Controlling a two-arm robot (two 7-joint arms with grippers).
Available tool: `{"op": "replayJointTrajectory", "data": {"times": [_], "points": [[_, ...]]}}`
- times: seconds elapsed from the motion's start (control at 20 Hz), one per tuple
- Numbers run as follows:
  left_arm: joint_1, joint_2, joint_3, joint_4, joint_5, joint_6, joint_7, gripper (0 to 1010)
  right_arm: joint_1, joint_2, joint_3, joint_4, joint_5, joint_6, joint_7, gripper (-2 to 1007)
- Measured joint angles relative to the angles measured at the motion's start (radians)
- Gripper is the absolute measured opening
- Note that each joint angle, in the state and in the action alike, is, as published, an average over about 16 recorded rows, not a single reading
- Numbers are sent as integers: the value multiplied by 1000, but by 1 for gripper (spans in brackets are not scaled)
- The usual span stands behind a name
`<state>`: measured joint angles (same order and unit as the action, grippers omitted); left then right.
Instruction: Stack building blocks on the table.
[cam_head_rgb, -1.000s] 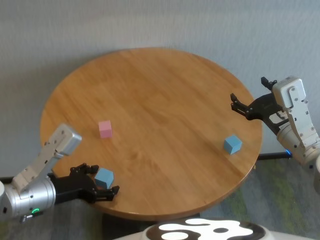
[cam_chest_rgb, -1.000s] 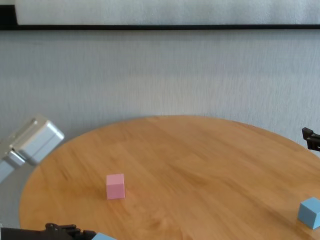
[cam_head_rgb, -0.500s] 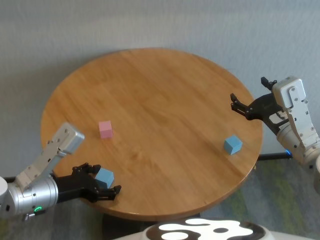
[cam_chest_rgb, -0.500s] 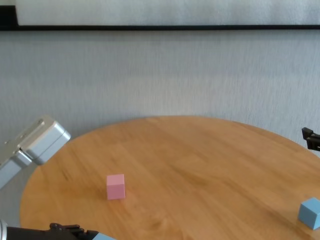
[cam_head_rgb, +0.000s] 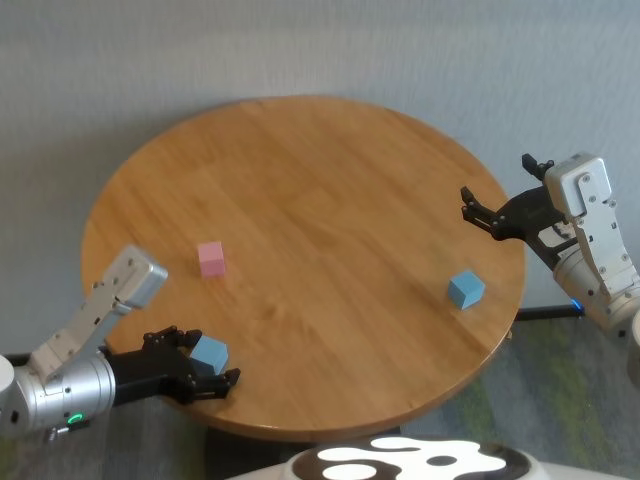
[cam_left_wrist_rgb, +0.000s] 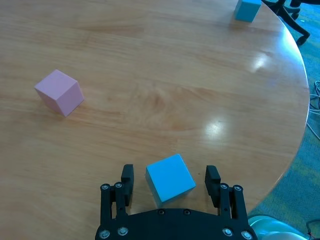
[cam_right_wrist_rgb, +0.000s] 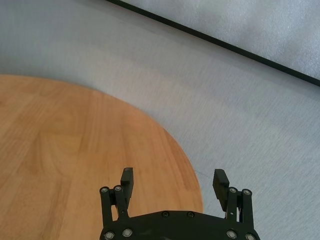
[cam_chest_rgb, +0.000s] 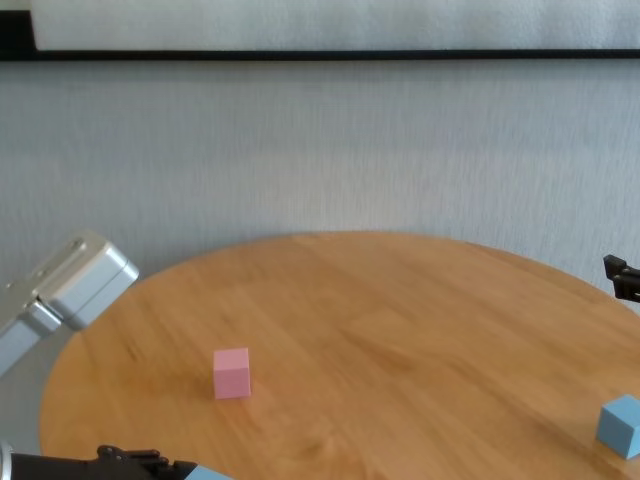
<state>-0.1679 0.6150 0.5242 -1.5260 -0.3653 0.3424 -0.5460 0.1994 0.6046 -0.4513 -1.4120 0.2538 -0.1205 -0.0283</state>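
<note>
A light blue block sits near the table's front left edge. My left gripper is open around it. In the left wrist view the block lies between the two fingers with a small gap on each side. A pink block rests farther in on the left, also seen as the pink cube from the wrist. Another light blue block stands near the right edge. My right gripper hovers open at the table's right rim, holding nothing.
The round wooden top ends close behind the left gripper and just beside the right one. Grey wall and floor surround it. A dark stand foot shows past the far rim in the left wrist view.
My left arm has barely moved, its fingers staying on either side of the near blue block. The blocks and the right arm have not moved.
</note>
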Motion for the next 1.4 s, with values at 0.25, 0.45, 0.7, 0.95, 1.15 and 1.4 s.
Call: {"op": "replayJointTrajectory", "data": {"times": [0.25, 0.45, 0.7, 0.95, 1.15, 1.4], "points": [[2, 0, -1, -1, 0, -2, 1, 816, 0, 0, 0, 0, 0, 0, 0, 1005], [3, 1, -2, -2, 0, -3, 1, 696, 0, 0, 0, 0, 0, 0, 0, 1005], [3, 1, -2, -2, 0, -3, 1, 550, 0, 0, 0, 0, 0, 0, 0, 1005], [2, 2, -1, -1, 0, -5, -1, 453, 0, 0, 0, 0, 0, 0, 0, 1005], [1, 2, -2, 2, 2, -13, 0, 412, 0, 0, 0, 0, 0, 0, 0, 1005], [-2, 3, -5, 4, 6, -29, 1, 404, 0, 0, 0, 0, 0, 0, 0, 1005]]}}
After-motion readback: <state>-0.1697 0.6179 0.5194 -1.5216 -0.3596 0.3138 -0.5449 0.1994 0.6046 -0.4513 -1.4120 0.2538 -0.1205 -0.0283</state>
